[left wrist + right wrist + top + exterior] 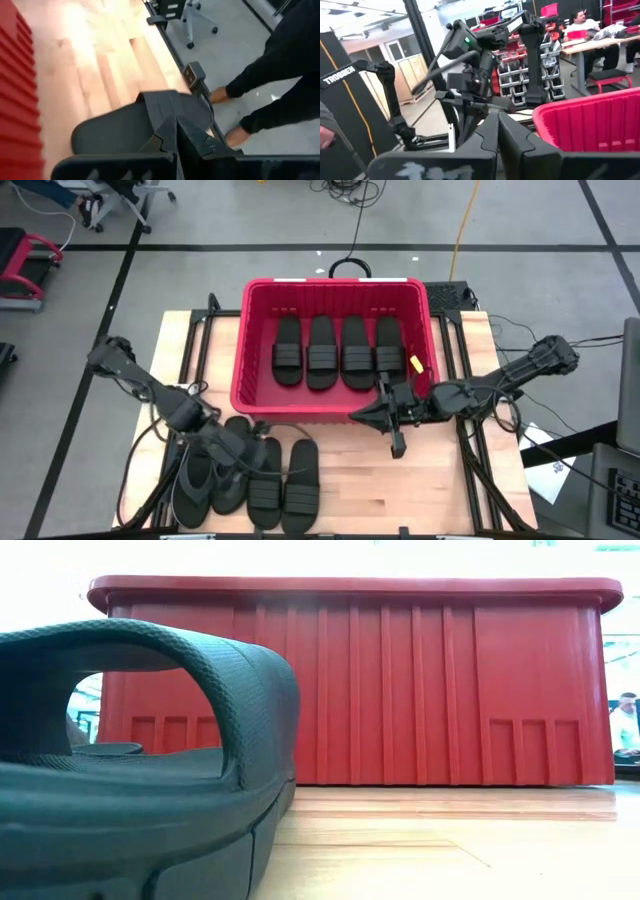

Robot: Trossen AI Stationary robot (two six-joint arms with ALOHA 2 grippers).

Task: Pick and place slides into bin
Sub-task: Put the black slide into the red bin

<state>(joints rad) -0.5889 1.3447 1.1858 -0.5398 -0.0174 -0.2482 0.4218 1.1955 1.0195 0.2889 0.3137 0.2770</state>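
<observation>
The slides (285, 485) still on the table lie in a cluster near its front edge on the left side: two black band-strap sandals side by side, with the longer dark grey thong pair (205, 480) just beside them. You should expect them to be light, soft rubber that flexes, so the wide ribbed strap, which arches clear of the sole in the low view, looks like your best hold.

Your left gripper (255, 458) sits over that cluster. In its wrist view the jaws are together over a sandal's strap, though you cannot tell from here whether they pinch it.

Your right gripper (398, 420) waits by the bin's front wall, jaws together on nothing.

The bin (250, 340), red and ribbed, stands at the table's back and holds four black sandals abreast (340, 350), straps up.
</observation>
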